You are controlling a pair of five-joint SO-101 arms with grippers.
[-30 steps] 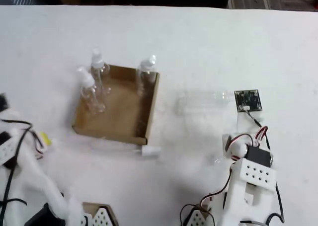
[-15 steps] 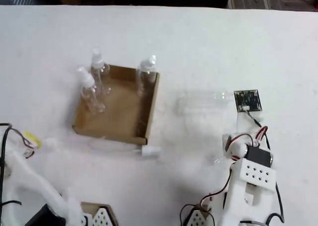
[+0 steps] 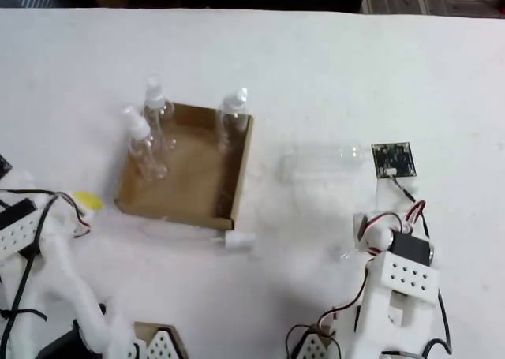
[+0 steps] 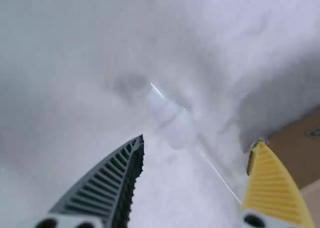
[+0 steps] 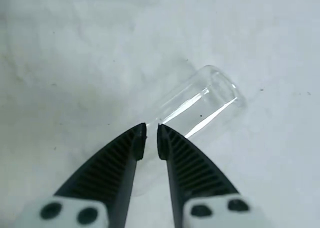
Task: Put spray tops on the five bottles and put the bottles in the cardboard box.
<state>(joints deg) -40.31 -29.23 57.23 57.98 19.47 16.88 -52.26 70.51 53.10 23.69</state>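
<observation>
— How's the left gripper (image 4: 200, 143)?
— Spread wide. A blurred clear piece, maybe a spray top (image 4: 167, 115), lies just ahead between its tips.
— And the right gripper (image 5: 150, 130)?
— Clenched. A bottle (image 5: 200, 100) lies just beyond its tips.

The cardboard box (image 3: 197, 181) looked brown, matt and papery. The lying bottle (image 5: 200, 105) was clear, glossy plastic that caught the light. The table (image 3: 355, 75) was white and matt. The right gripper (image 5: 151, 130) had ribbed black plastic fingers, the left gripper (image 4: 198, 142) one grey and one yellow
</observation>
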